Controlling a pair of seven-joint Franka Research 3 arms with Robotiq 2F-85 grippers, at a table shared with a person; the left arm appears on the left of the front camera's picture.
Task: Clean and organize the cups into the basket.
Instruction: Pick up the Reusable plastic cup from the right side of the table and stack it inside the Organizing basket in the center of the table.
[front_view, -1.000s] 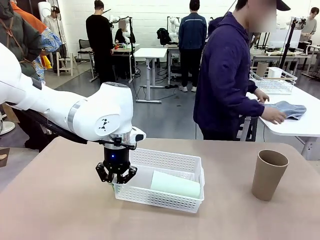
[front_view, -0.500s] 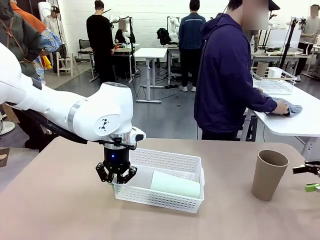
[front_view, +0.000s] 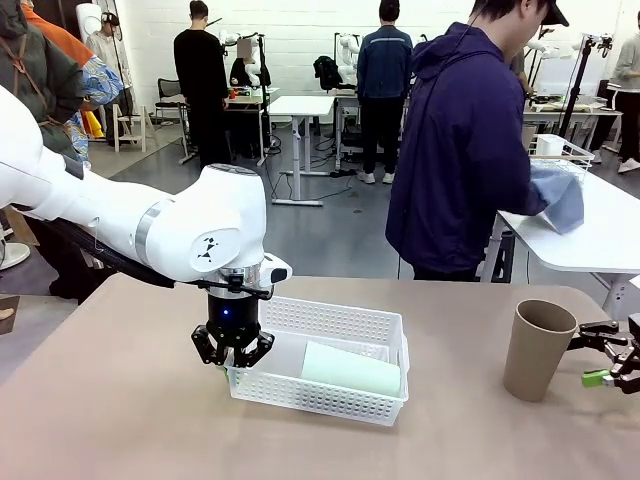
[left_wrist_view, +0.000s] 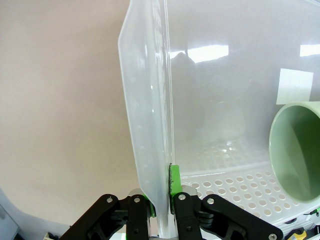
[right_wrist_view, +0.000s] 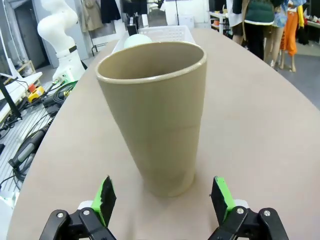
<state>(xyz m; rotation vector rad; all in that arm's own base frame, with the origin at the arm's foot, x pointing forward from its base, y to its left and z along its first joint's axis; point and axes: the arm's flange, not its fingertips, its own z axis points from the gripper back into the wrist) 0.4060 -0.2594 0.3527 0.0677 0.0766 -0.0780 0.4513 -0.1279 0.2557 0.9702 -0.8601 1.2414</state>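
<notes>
A pale mint cup (front_view: 350, 368) lies on its side inside the white basket (front_view: 330, 322) at mid table. My left gripper (front_view: 232, 352) is shut on the basket's left rim. The left wrist view shows the pads clamped on that thin rim (left_wrist_view: 150, 125), with the mint cup's open mouth (left_wrist_view: 297, 150) to the right. A tan cup (front_view: 538, 348) stands upright at the right of the table. My right gripper (front_view: 610, 362) is open just right of it. In the right wrist view the tan cup (right_wrist_view: 155, 125) stands just ahead of the spread fingers (right_wrist_view: 106, 196), untouched.
A person in a dark blue jacket (front_view: 460, 150) stands beyond the far edge, turned to a white side table (front_view: 600, 235), holding a blue cloth (front_view: 560, 195). A wire basket (front_view: 560, 155) sits there. The tabletop (front_view: 120, 400) around the basket is bare.
My right gripper has come in from the right edge toward the tan cup. The person has lifted the blue cloth off the side table. The left gripper has not moved.
</notes>
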